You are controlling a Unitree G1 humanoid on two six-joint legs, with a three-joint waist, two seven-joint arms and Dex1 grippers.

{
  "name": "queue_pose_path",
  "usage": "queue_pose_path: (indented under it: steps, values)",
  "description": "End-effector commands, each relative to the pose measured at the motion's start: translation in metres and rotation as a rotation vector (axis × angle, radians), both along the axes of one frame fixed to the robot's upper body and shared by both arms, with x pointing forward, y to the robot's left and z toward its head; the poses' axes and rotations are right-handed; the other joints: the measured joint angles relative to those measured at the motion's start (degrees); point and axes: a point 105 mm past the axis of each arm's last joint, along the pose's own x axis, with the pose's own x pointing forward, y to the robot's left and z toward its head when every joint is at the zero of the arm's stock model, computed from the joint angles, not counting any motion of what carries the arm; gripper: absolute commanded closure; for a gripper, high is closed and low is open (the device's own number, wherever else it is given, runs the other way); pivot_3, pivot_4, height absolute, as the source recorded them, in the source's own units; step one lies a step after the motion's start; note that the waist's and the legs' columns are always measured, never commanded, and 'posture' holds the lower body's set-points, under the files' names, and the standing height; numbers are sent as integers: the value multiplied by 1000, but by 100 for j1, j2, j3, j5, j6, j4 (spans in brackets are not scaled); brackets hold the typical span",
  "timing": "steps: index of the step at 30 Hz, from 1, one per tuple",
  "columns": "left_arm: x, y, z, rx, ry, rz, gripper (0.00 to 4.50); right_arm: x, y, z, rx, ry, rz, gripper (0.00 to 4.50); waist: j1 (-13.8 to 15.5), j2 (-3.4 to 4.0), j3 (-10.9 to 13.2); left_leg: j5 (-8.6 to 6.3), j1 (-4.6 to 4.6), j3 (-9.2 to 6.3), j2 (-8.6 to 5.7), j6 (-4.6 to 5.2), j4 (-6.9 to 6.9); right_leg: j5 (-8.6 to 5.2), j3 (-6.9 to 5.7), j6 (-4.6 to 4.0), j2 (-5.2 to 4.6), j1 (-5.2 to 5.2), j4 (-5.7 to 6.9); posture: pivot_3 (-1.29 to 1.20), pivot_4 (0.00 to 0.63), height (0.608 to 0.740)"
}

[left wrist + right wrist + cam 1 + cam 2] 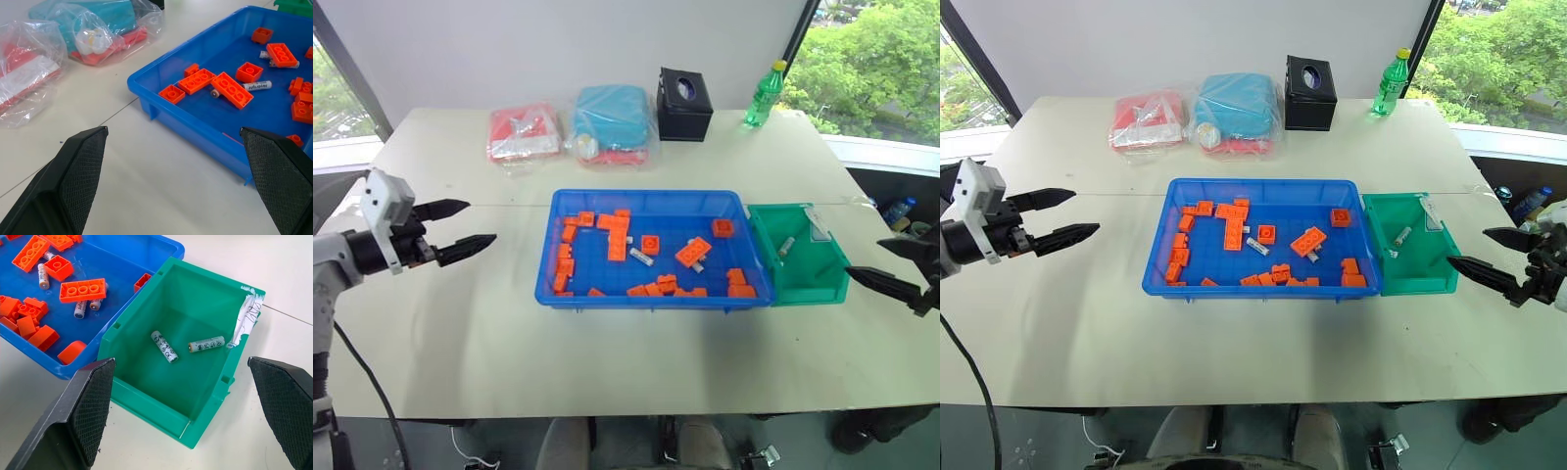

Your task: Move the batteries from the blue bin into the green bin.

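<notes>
Bright, even daylight fills the scene, coming from the windows (876, 69) at both far corners, where the foliage outside looks nearly washed out. The pale counter (636, 343) reflects it softly, without hard glare. Shadows are faint: a thin dark band lies under the near rim of the blue bin (651, 299). The clear plastic bags (102, 36) carry small white highlights. In the wrist views the near black fingers (93, 401) look slightly soft, while the bin contents stay sharp.
</notes>
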Motion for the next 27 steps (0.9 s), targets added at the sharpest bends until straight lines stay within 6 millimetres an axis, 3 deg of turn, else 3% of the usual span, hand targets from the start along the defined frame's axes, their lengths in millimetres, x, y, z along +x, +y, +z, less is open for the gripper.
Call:
queue_pose_path:
  steps: [1,18,23,27]
  values:
    - [-2,0,14,43,-63,-10,0,2,0,8,-5,-44,3,55,0,-1,-1,0,0,0,0,0,0,0,0,0,0,0,0,0,150,733]
    - [3,-15,19,-64,-66,-26,0,7,0,12,4,-38,-8,55,-1,-13,-8,2,7,7,-2,4,6,1,21,0,1,-6,35,0,150,733]
    - [1,-21,19,-62,-58,-49,0,15,24,12,46,-9,36,55,-7,-17,-10,7,10,8,-2,11,7,1,26,0,2,-10,48,0,150,733]
    - [-2,-31,23,-61,-47,-112,0,21,68,21,149,13,159,55,-12,-17,-10,7,10,7,-2,12,6,1,27,-1,3,-11,52,0,150,733]
